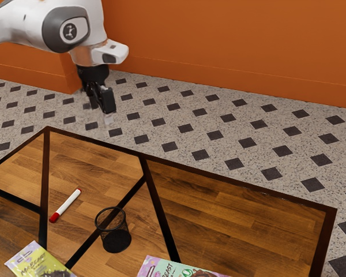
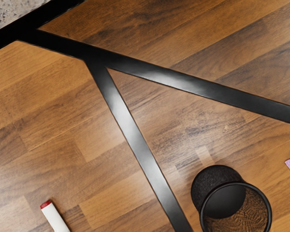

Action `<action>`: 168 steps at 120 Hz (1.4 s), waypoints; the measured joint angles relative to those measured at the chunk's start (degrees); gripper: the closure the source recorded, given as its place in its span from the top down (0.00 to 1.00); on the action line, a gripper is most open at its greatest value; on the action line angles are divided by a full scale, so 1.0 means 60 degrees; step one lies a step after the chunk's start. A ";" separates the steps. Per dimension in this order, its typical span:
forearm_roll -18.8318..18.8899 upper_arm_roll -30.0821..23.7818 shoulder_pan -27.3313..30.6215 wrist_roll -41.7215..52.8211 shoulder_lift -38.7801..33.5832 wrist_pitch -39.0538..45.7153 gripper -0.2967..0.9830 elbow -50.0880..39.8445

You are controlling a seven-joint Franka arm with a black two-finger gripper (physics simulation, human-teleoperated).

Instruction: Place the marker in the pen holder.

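While the marker (image 1: 67, 203) lies beside the holder (image 1: 116, 239) on the table (image 1: 236, 219), the fingers (image 1: 108, 101) look parted and empty, well away from the holder. Best to square them across the barrel's middle, descend level, then close gently. Near the holder, one packet (image 1: 157, 267) partly reads "EAST"; the other packet's (image 1: 33, 262) wording is unclear.

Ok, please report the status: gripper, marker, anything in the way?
Gripper raised, not holding marker. Marker lying on table, outside holder. Holder upright; packets nearby, not between it and marker.
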 joint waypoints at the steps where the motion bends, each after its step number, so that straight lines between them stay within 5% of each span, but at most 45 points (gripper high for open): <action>1: 0.0001 0.0000 -0.0013 0.0046 -0.0002 0.0046 0.77 0.0001; 25: 0.0038 0.0039 -0.0383 0.0944 -0.0112 0.0759 0.77 -0.0068; 36: -0.0203 0.1231 -0.1338 0.0917 -0.0558 0.1164 0.77 -0.1297; 53: -0.0254 0.1910 0.0021 0.0750 -0.0781 0.2024 0.77 -0.2646; 85: 0.0417 0.2406 -0.0219 -0.0889 -0.0311 0.4885 0.75 -0.5324; 107: 0.0487 0.2471 0.0775 -0.1900 0.0538 0.5732 0.53 -0.5355; 168: 0.0490 0.2415 0.0798 -0.3235 0.2896 0.6479 0.46 -0.4141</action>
